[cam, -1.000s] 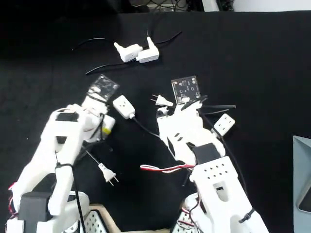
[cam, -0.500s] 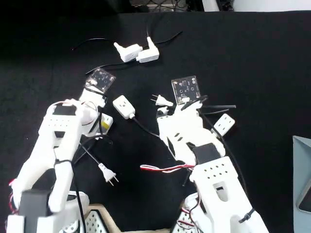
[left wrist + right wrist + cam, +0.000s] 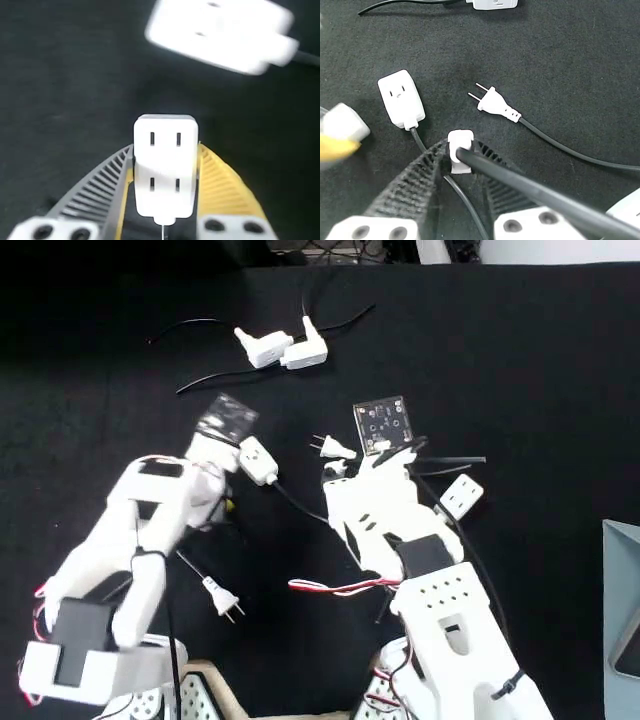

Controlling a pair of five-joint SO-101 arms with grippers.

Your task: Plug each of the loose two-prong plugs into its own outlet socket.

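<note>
Clamping a white outlet socket (image 3: pixel 165 170) tight between both fingers of my left pincer (image 3: pixel 165 149), I hold it near a second socket (image 3: pixel 220 32) on the black table (image 3: pixel 520 360). My right pincer (image 3: pixel 461 150) grips a corded plug (image 3: pixel 460 138); a loose plug (image 3: pixel 495 105) lies just beyond.

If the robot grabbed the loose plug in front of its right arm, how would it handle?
The plug looks small and rigid, so probably light and easy to pinch. Its thin cord lies in a curve, so it would likely trail limply and tug slightly. The flat body shouldn't roll.
</note>
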